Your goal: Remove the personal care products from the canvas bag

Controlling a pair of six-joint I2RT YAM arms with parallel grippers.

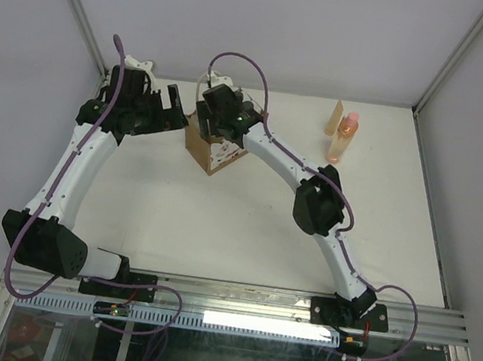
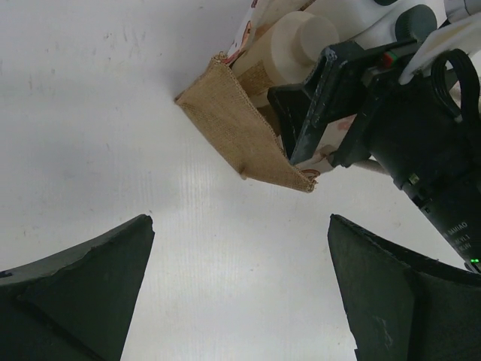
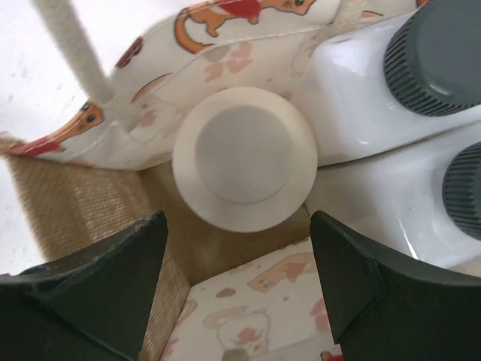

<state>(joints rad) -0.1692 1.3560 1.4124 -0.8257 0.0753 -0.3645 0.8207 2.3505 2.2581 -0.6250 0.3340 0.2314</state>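
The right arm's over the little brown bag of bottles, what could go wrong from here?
The round-capped cream bottle sits tight against two white bottles with dark ribbed caps, so a finger of the open right gripper could land on one. Nothing holds the brown canvas bag: the open left gripper hangs beside it, so a lifted bottle might drag or tip it.

The canvas bag (image 1: 209, 154), brown burlap with a white cartoon-printed side, stands upright on the counter (image 1: 173, 225). Inside, a cream bottle (image 3: 244, 158) stands beside 2 white bottles (image 3: 353, 105) with dark ribbed caps. Well apart, an orange-pink bottle (image 1: 345, 139) and a tan tube (image 1: 334, 118) stand together.
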